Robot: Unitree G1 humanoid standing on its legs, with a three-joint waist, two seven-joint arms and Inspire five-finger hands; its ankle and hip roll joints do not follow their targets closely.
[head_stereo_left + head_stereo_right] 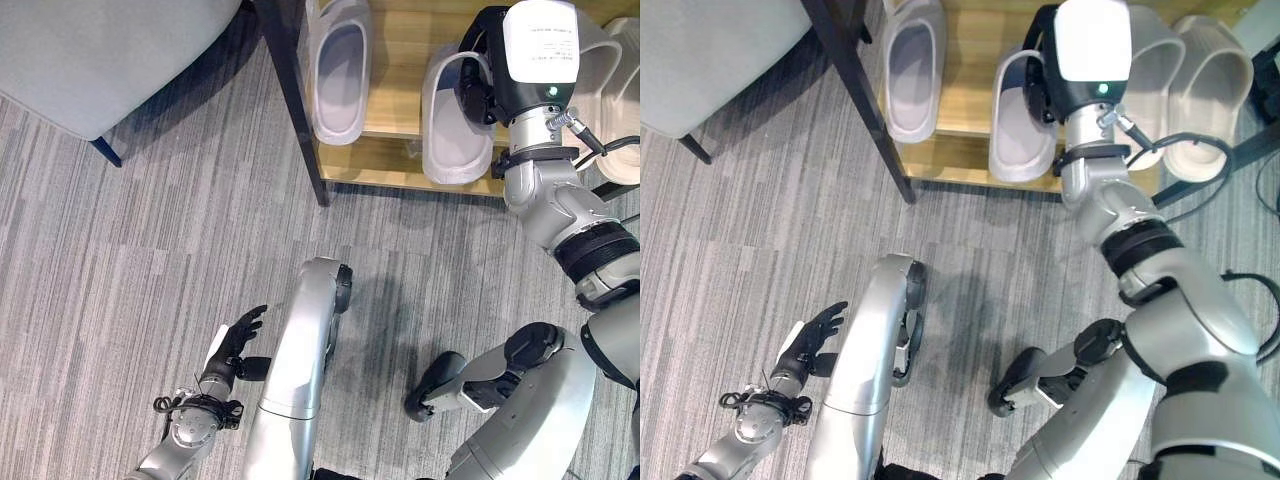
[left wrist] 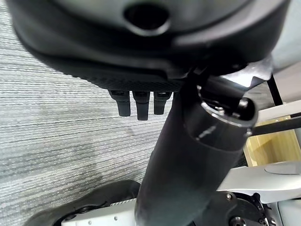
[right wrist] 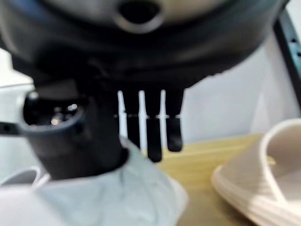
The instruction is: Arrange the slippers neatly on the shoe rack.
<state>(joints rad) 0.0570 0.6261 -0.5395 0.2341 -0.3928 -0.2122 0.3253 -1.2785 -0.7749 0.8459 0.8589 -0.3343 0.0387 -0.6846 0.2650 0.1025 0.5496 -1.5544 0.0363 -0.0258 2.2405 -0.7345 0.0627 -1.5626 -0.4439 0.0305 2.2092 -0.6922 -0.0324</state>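
A wooden shoe rack (image 1: 400,165) stands at the far side. One pale lilac slipper (image 1: 338,70) lies on its shelf at the left. A second lilac slipper (image 1: 450,125) is beside it, with my right hand (image 1: 478,85) at its right edge, holding it. In the right wrist view the fingers (image 3: 150,127) hang straight over the wooden shelf (image 3: 207,165) and the thumb (image 3: 70,136) stands beside them. Two beige slippers (image 1: 1155,70) (image 1: 1212,95) lie further right on the shelf. My left hand (image 1: 236,338) hovers low over the carpet at the lower left, fingers relaxed and empty.
The rack's dark post (image 1: 295,100) runs down to the floor left of the shelf. A grey upholstered seat (image 1: 100,50) with a dark leg (image 1: 105,150) fills the far left. Grey striped carpet (image 1: 150,250) covers the floor.
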